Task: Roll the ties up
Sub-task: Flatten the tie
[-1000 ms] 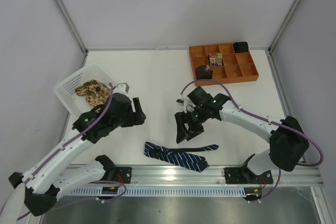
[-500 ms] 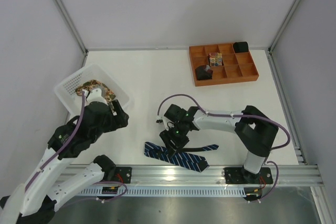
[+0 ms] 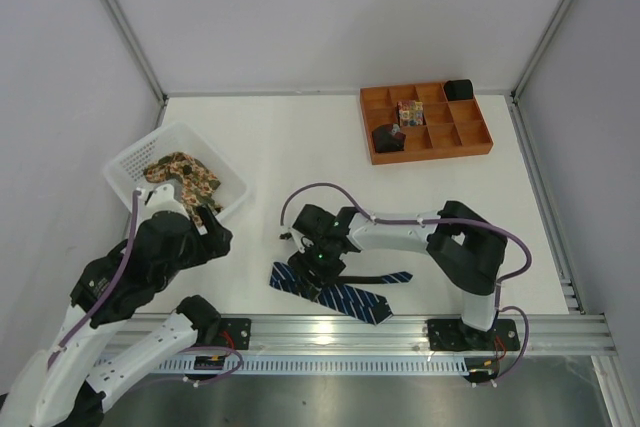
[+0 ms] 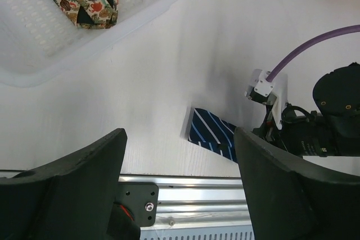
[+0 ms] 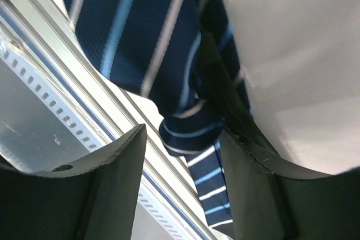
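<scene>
Near the front rail (image 3: 300, 328), the navy tie (image 3: 352, 300) lies under the right gripper (image 5: 180, 139), jaws apart astride a bunched fold. Pinch that end squarely, then turn evenly, I'd say. Left gripper (image 4: 179, 139) hovers wide and empty; floral tie (image 3: 183, 175) sits in the basket (image 3: 125, 160).

The left arm (image 3: 115, 292) slants up from its near-left base, wrist tipped downward; the left end effector (image 4: 179, 136) hangs with its fingers (image 4: 73, 184) spread wide; the right arm (image 3: 400, 232) folds sharply at the elbow, forearm stretched leftward and low; the right end effector (image 5: 180, 139) points down, jaws partly apart.
</scene>
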Robot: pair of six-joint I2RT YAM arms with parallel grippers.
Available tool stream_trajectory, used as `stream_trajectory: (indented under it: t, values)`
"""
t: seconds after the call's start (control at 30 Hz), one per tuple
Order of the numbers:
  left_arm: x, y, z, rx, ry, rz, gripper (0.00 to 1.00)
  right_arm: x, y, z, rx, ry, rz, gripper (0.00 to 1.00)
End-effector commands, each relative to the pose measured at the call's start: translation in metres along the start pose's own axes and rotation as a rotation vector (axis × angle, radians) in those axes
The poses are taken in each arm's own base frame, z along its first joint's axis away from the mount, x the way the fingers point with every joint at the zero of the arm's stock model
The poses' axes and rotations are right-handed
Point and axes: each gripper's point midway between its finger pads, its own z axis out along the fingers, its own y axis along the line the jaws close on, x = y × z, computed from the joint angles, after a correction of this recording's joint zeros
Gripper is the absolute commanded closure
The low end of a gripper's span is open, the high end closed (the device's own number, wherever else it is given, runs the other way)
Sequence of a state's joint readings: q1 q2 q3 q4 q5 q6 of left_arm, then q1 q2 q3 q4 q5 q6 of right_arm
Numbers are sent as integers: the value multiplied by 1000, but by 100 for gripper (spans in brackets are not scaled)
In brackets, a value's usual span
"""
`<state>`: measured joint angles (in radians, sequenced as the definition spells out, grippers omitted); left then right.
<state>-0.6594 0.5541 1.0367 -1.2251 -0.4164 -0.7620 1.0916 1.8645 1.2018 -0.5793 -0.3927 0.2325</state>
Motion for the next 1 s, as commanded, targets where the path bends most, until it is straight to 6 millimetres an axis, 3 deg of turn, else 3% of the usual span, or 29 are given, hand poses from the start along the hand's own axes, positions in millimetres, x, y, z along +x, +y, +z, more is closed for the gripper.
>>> stream_trajectory:
  t: [0.0, 0.17, 0.23, 0.27, 0.3, 0.43, 0.53, 0.6, 0.63, 0.7, 0.83, 0.9, 0.93, 0.97]
  values:
    - [-8, 4, -10, -1, -36, -40, 16, -16, 6, 1, 24, -32, -29, 39]
    - [-5, 7, -12, 1, -36, -54, 15, -19, -2, 2, 89, -29, -15, 41]
    - [-3, 8, -12, 1, -31, -59, 14, -19, -3, 2, 97, -10, -9, 53]
    - [-3, 8, -13, 5, -29, -59, 14, -18, -3, 2, 101, -4, -2, 67]
    - [-4, 7, -13, 9, -31, -60, 14, -18, -2, 0, 101, -1, 7, 72]
    - [-9, -2, -12, 41, -45, -46, 11, -24, 15, -25, 75, -9, 14, 100]
    - [-13, -11, -8, 67, -45, -13, 10, -33, 34, -58, 32, -23, 9, 100]
    - [-28, -26, -6, 116, -87, 19, 9, -52, 74, -99, -163, -70, 22, 100]
    - [-33, -30, -6, 122, -99, 31, 7, -58, 70, -107, -165, -94, 56, 100]
    - [-46, -38, -6, 129, -125, 55, 2, -71, 101, -147, -373, -144, 142, 100]
    - [-74, -54, -9, 134, -173, 131, 0, -98, 107, -219, -638, -234, 378, 100]
    - [-87, -64, -14, 157, -193, 139, 0, -114, 86, -245, -740, -313, 469, 100]
    - [-88, -69, -9, 152, -182, 162, 0, -116, 81, -260, -786, -300, 631, 100]
    - [-92, -75, -12, 175, -182, 164, 0, -125, 65, -273, -811, -362, 680, 100]
